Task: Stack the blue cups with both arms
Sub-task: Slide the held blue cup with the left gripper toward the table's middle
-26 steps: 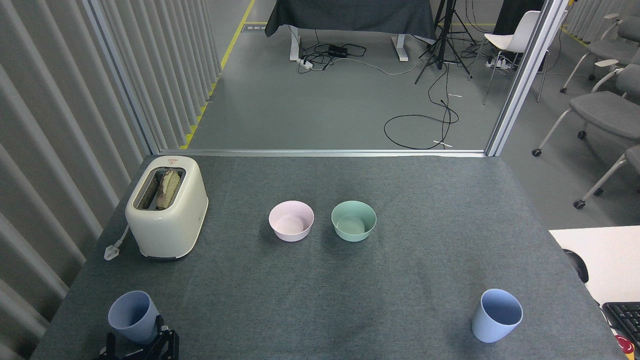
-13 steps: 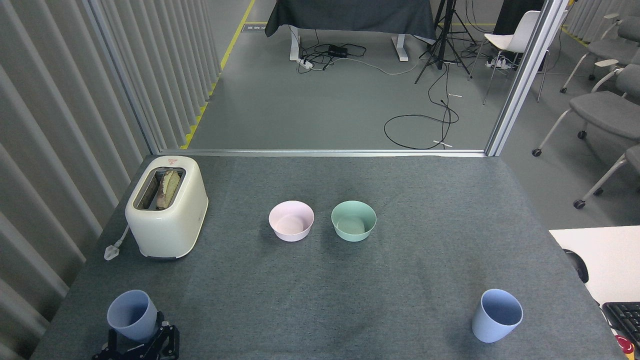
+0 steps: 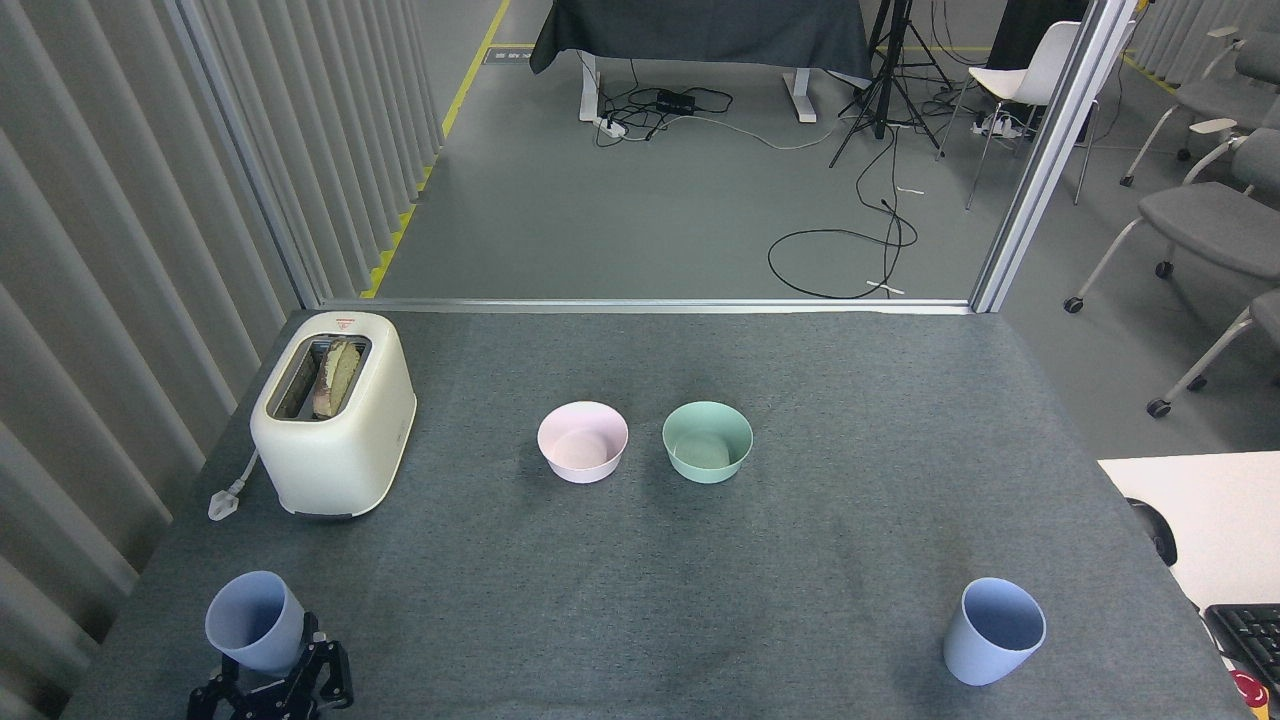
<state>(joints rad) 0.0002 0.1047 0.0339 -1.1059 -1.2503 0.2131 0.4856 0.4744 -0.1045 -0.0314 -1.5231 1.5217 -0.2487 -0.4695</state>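
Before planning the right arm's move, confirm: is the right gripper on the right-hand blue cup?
No: the right-hand blue cup stands alone on the table, with no gripper near it.

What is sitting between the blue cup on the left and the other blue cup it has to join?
Nothing visible. The left blue cup, at the left gripper, and the right blue cup have only bare table between them. The pink bowl and green bowl stand farther back.

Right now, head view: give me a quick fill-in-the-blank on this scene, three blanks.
1. The left gripper is closed around a ____ cup.
2. The pink bowl sits directly left of the ____ bowl.
3. The toaster slot holds ____.

Missing words: blue; green; bread
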